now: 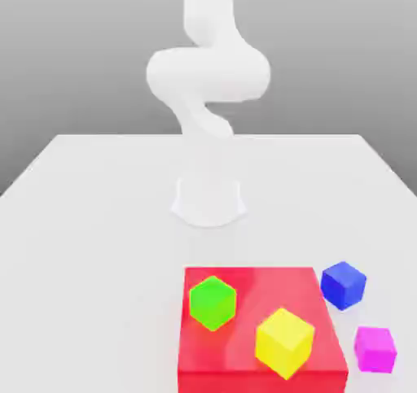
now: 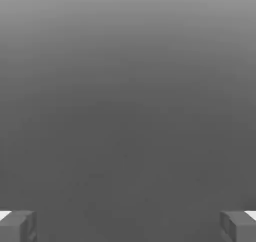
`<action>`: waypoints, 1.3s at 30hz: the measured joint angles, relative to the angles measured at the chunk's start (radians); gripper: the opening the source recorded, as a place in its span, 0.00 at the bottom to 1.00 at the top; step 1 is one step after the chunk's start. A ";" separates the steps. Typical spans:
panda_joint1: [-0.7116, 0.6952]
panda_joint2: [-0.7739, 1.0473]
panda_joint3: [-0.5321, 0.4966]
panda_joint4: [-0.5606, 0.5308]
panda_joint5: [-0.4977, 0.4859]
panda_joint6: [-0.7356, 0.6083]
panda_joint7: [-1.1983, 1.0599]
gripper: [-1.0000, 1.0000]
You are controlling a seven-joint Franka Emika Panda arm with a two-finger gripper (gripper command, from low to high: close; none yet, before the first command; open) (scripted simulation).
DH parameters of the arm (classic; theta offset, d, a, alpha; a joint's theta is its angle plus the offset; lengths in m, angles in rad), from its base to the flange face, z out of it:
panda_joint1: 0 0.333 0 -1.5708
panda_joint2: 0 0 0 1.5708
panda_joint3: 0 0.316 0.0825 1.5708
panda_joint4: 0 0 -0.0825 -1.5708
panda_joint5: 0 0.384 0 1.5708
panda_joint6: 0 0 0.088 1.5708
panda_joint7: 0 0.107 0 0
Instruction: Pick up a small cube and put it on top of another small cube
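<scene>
Four small cubes lie near the front of the table in the exterior view. A green cube (image 1: 212,303) and a yellow cube (image 1: 283,342) rest on top of a large flat red block (image 1: 244,290). On the table at the block's right sit a blue cube (image 1: 343,284) and, nearer the front, a magenta cube (image 1: 375,348). In the hand view my gripper (image 2: 128,227) is open, its two grey fingertips (image 2: 17,226) standing wide apart with nothing between them, facing plain grey background.
The white arm (image 1: 208,82) rises from its round base (image 1: 208,200) at the middle of the white table (image 1: 89,245) and bends upward out of the picture. Bare tabletop lies on the exterior view's left of the red block.
</scene>
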 joint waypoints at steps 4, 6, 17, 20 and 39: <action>0.100 0.151 -0.028 -0.011 0.038 0.051 -0.157 0.50; 0.143 0.225 -0.037 -0.016 0.057 0.076 -0.233 0.50; 0.320 0.624 -0.009 -0.044 0.135 0.211 -0.630 0.50; 0.364 0.730 0.014 -0.053 0.122 0.251 -0.714 0.50; 0.443 1.194 0.035 -0.040 -0.043 0.500 -0.857 0.00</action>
